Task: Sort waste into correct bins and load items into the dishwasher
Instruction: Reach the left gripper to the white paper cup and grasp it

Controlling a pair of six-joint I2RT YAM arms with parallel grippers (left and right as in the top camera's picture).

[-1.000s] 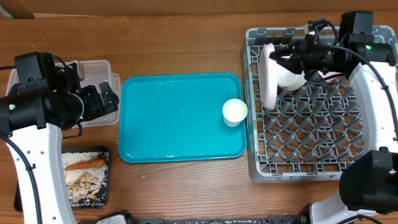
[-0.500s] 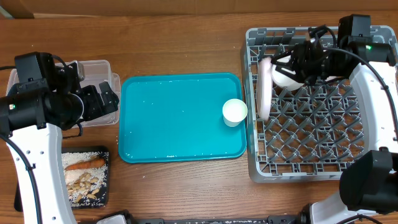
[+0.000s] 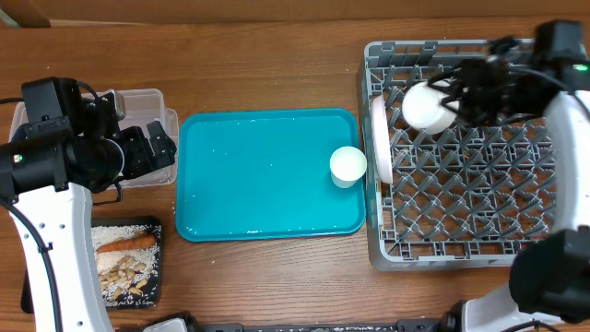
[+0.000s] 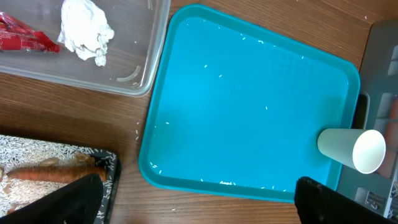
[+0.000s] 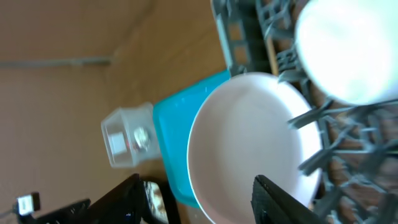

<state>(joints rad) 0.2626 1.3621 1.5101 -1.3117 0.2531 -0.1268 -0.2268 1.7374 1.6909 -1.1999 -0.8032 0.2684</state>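
**Overhead: white plate on edge in the rack, both pincers released**

The round white plate (image 3: 381,152) stands on edge among the tines along the left side of the grey plastic dish rack (image 3: 461,249). Just right of it, in the far part of the rack, sits a white rounded bowl (image 3: 427,106). The right gripper (image 3: 461,97) hangs over the rack at the bowl's right side; whether it touches the bowl I cannot tell. Its wrist camera shows both dark fingers (image 5: 286,199) spread wide, gripping nothing, with the plate beyond them.

The teal plastic tray (image 3: 258,175) lies in the middle of the wooden table (image 3: 277,65), flecked with white grains. A white paper cup (image 3: 348,166) sits at its right edge, just beside the rack.

At the far left, the left gripper (image 3: 152,148) hovers over a clear plastic bin (image 4: 140,74) holding a crumpled white tissue (image 4: 84,28) and a red wrapper (image 4: 25,37). Its fingers are also parted and empty. Near left lies a black food tray (image 3: 157,267) with rice and an orange carrot (image 3: 124,244).
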